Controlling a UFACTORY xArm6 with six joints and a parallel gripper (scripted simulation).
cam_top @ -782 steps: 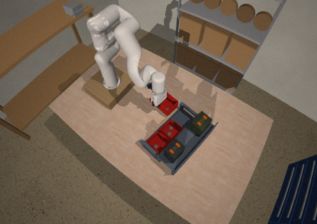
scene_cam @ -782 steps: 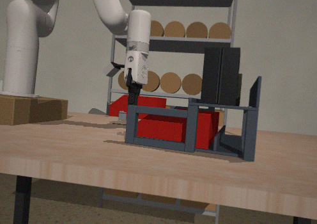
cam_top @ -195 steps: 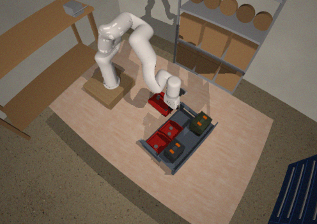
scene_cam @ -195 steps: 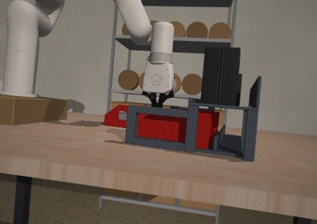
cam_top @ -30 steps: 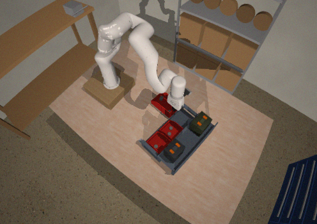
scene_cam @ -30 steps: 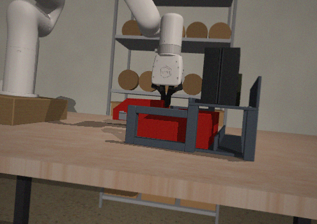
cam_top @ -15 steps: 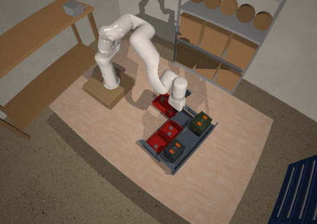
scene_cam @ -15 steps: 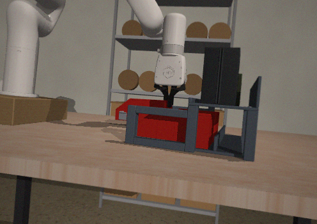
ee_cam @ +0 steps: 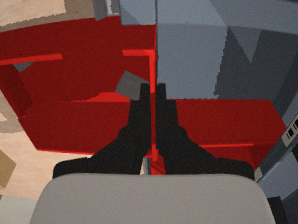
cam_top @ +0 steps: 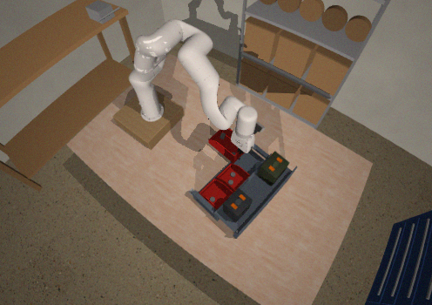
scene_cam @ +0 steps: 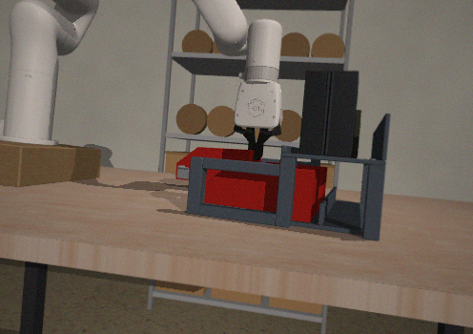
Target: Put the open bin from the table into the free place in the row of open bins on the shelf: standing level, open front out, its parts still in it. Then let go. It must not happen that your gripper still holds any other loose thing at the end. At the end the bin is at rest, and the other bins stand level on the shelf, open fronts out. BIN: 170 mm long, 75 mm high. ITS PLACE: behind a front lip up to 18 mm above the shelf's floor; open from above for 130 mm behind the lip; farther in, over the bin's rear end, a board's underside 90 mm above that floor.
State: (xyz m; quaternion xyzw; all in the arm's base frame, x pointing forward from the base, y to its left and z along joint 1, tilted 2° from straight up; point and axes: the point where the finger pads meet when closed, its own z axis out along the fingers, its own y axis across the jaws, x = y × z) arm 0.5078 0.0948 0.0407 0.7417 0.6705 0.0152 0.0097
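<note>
Pinching the thin red wall of the bin [cam_top: 223, 143] between nearly closed fingers, my gripper [scene_cam: 257, 152] holds it just under itself, at the shelf's [scene_cam: 236, 165] edge. Ahead lies the free place beside two red bins [cam_top: 224, 185]; entering, levelling and releasing remain, I judge.

Surface [scene_cam: 119, 227]: pale wood, fine straight grain, matt. Arm [cam_top: 200, 68]: white, smooth, glossy with soft highlights. End effector [scene_cam: 257, 151]: black fingers, matt, plastic-looking. Red bin [cam_top: 221, 141]: flat, even plastic look, low sheen. Shelf [scene_cam: 286, 189]: grey-blue, matt, painted-metal look. Arm's pedestal [cam_top: 131, 126]: brown, dull, cardboard-like. Floor [cam_top: 87, 251]: speckled, rough, like concrete.
</note>
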